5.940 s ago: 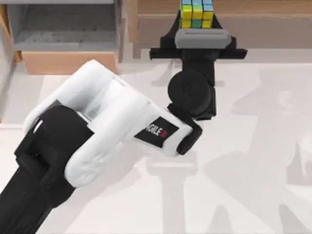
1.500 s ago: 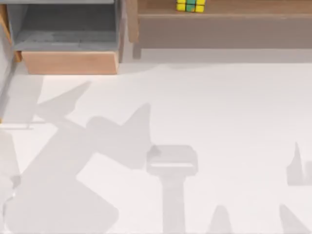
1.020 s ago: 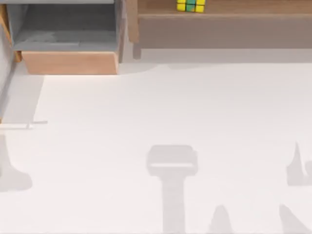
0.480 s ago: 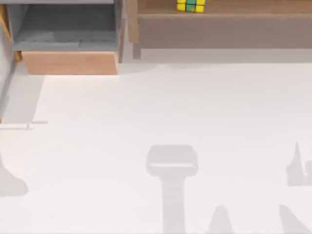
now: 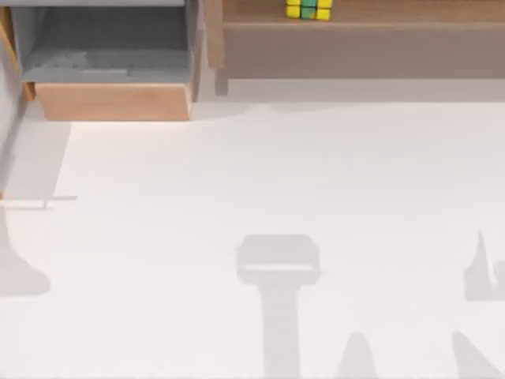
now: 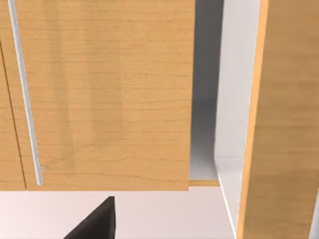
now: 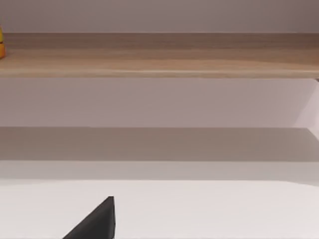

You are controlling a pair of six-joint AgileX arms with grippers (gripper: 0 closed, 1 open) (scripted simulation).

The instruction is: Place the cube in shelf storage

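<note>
The cube [image 5: 308, 9], tiled yellow, green and blue, rests on the brown board of the shelf storage [image 5: 355, 51] at the back of the table, in the top view. Nothing touches it. In the right wrist view the shelf storage's long wooden board [image 7: 159, 55] runs across above the white table, with a yellow sliver [image 7: 1, 42] at its end. A dark part of my right gripper [image 7: 94, 221] shows near that table, far from the board. A dark part of my left gripper [image 6: 94, 221] hangs in front of a pale wood cabinet door.
A grey-lined box with a pale wood front [image 5: 110, 101] stands at the back left, beside the shelf. The left wrist view faces a cabinet door [image 6: 99, 99] with a thin metal handle [image 6: 25, 99] and a gap beside it. Soft shadows lie on the white table [image 5: 276, 174].
My left arm, which earlier held the cube at the shelf, has let it go and left the top view. Its shadow has drawn off to the table's left. The cube now sits further back on the shelf.
</note>
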